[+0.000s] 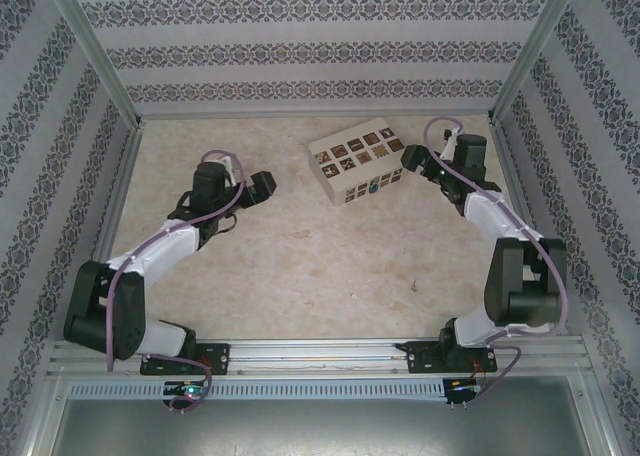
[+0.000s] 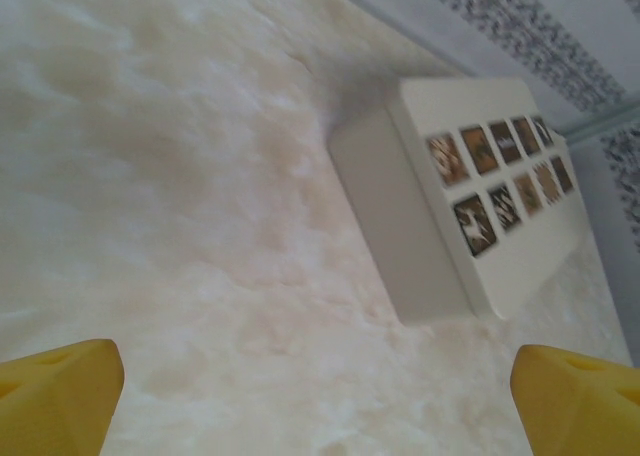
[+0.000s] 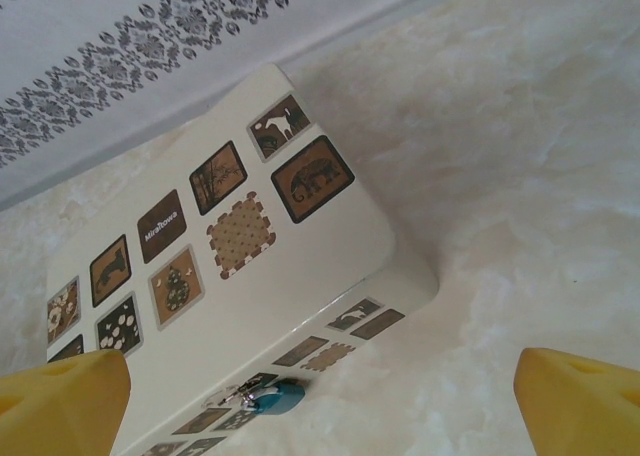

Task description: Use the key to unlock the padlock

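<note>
Walls point(image 1: 300, 51): patterned panels on metal posts close in the far side and both flanks. The far one runs close behind the cream box, and the right one stands near the box's right end.
Table point(image 1: 300, 276): pale marbled top with a broad bare stretch on the box's near side and to its left. By my judgement that is the easy room for moving, while the far and right sides of the box are tight.
Cream box point(image 1: 345, 154): lies askew with the lid of dark square pictures facing up.
Left gripper point(image 2: 320, 401): yellow fingers spread wide with nothing between them. It is well apart from the box on its left and faces the box's end wall.
Right gripper point(image 3: 320, 406): fingers spread wide and holding nothing. It sits just beside the box's right corner, over the padlock side.
Padlock point(image 3: 277, 397): blue body with a silver shackle, lying against the box's near side wall. I cannot tell whether the shackle is shut, and no key stands in it.
Dark speck point(image 1: 414, 286): lies on the table on the box's near side, too small to name.
Key: neither gripper holds it, so I judge the task barely begun. Fetching, inserting and turning are all left to do.
</note>
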Robot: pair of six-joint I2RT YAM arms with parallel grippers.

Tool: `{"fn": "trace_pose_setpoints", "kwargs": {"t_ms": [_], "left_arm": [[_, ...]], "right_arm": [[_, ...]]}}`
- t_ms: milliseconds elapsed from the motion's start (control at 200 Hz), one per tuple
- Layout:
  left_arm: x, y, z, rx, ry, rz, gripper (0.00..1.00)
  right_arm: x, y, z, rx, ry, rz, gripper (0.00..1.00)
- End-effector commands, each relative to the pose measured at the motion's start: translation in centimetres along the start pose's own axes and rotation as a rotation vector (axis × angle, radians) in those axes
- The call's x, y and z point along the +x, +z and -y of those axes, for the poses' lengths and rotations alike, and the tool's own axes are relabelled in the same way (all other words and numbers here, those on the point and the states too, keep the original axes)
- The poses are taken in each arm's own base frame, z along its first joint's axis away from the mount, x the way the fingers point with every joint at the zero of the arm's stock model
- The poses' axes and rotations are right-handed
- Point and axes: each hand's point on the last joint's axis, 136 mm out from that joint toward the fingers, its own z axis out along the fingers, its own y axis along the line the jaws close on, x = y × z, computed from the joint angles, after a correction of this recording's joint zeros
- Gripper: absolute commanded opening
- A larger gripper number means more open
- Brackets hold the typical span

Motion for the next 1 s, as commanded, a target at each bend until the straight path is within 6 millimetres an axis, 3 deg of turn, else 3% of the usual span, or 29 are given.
{"fn": "trace_pose_setpoints", "kwargs": {"t_ms": [0,190,380,675,994], "left_arm": [[1.0,1.6,2.9,0.078,-0.041,-0.072,1.00],[2.7,5.0,7.0,0.174,-0.064,-0.188,1.00],[4.3,8.6,9.7,0.234,-0.093,-0.273,1.00],[5.6,12.7,10.1,0.239,-0.136,-0.350,1.00],[6.4,15.0,11.0,0.270,-0.165,-0.407,1.00]], "right_arm": [[-1.5,1.0,-0.4,-0.030,0.042,-0.011,0.98],[-2.0,3.9,-0.4,-0.061,0.091,-0.066,0.98],[-1.9,6.4,0.1,-0.066,0.140,-0.111,0.98],[-0.8,9.0,0.5,-0.056,0.145,-0.188,0.98],[0.6,10.4,-1.2,-0.101,0.113,-0.268,0.98]]}}
